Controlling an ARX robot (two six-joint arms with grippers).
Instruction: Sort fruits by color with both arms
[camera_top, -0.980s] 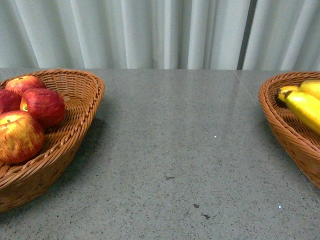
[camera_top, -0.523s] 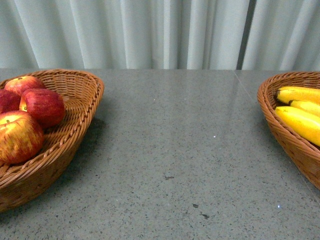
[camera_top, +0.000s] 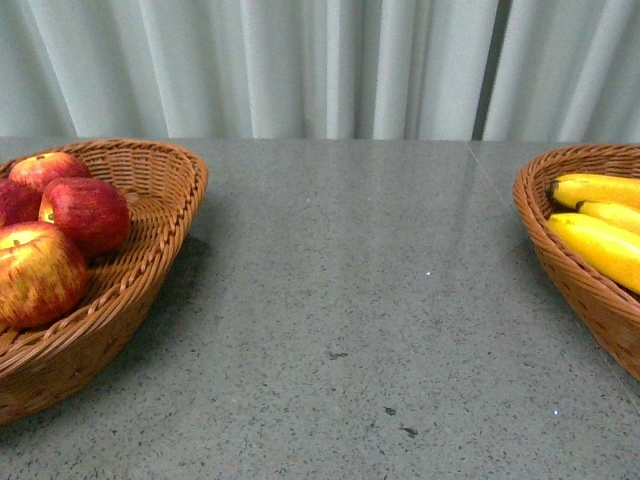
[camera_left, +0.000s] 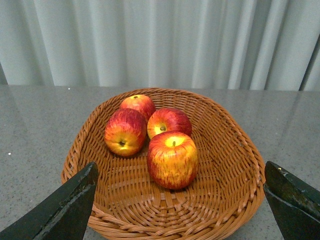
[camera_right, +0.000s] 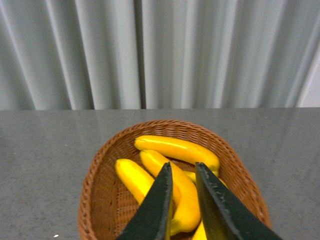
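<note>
On the grey speckled worktop (camera_top: 350, 300) stand two brown wicker baskets, well apart, with pale curtains (camera_top: 300, 65) behind. The left basket (camera_top: 150, 250) holds four red apples streaked with yellow. In the left wrist view they lie clustered toward the far side of the basket (camera_left: 235, 165): the largest, most yellow apple (camera_left: 172, 160) sits nearest the camera, with three smaller apples (camera_left: 125, 132) just behind it, touching one another. The left pincer (camera_left: 180, 210) hangs above the near rim with its jaws spread wide and nothing between them.

The right basket (camera_top: 560, 255) holds the yellow bananas (camera_top: 600, 235). In the right wrist view they lie in a loose, overlapping pile in the basket (camera_right: 100, 170), and the right pincer (camera_right: 182, 200) hovers over the bananas (camera_right: 175, 150) with its jaws drawn narrow, a slim gap between them, gripping nothing.
</note>
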